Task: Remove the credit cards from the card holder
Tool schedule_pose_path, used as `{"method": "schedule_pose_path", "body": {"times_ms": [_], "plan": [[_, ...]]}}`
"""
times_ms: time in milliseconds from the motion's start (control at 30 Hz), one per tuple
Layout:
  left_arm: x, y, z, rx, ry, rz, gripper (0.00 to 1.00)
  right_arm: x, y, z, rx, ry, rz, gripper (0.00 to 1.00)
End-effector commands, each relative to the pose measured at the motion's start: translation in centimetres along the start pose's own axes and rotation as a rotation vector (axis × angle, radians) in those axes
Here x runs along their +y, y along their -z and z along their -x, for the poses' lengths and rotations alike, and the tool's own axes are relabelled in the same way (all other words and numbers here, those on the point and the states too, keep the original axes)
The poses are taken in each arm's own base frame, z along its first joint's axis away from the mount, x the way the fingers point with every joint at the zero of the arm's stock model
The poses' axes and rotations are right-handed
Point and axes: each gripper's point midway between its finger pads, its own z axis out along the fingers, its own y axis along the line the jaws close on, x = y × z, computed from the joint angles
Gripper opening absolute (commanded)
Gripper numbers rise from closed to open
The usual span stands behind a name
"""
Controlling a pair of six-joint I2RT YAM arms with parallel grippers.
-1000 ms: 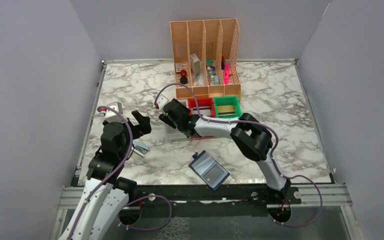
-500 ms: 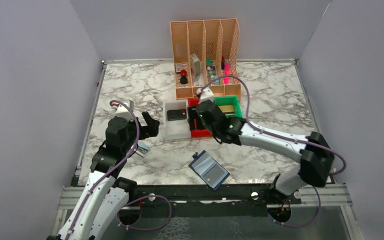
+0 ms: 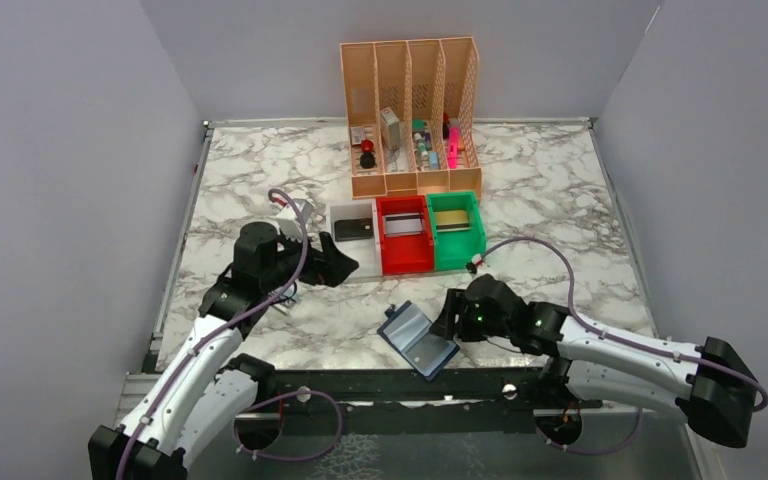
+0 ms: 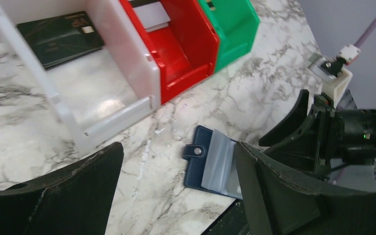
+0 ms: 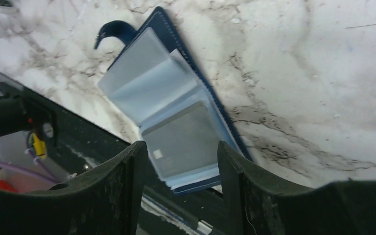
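The navy card holder [image 3: 417,340] lies open at the table's front edge, its near end over the edge. A silver-grey credit card [image 5: 186,142] sits in its see-through pocket [image 5: 147,83]. My right gripper [image 3: 448,316] is open just right of the holder; in the right wrist view it [image 5: 181,149] hovers over the carded pocket. My left gripper [image 3: 343,266] is open and empty by the white bin's front, looking down at the holder [image 4: 215,164]. A black card [image 3: 354,229] lies in the white bin, a silver one [image 3: 404,225] in the red bin, a gold one [image 3: 450,220] in the green bin.
The white bin [image 3: 344,262], red bin [image 3: 403,262] and green bin [image 3: 457,260] stand side by side mid-table. A tall orange slotted rack [image 3: 410,70] with small items stands behind them. A black rail [image 3: 360,382] runs along the front edge. Grey walls enclose the table.
My right arm has swung from the bins back to the front and now sits beside the card holder. My left gripper has moved right, toward the white bin.
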Motion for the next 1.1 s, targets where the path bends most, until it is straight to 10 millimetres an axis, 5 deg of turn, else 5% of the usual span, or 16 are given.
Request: {"method": "schedule_pose_path", "body": {"times_ms": [0,467,800,1067], "plan": [[-3.2,-1.0,-1.3,0.054,-0.068,-0.118,0.85,0.9,1.2,-2.0,0.092,-0.050,0.072,0.58],[-6.3,-6.3,-8.9,0.310,-0.181,-0.080,0.77,-1.5,0.6,-5.7,0.220,-0.066,0.035,0.53],[-6.4,-7.9,-11.9,0.387,-0.191,-0.098,0.69,-1.9,-2.8,-3.0,0.127,-0.030,-0.084,0.50],[-5.5,-7.5,-11.7,0.357,-0.194,-0.056,0.65,-1.5,-5.4,-0.1,0.081,0.078,-0.174,0.50]]}}
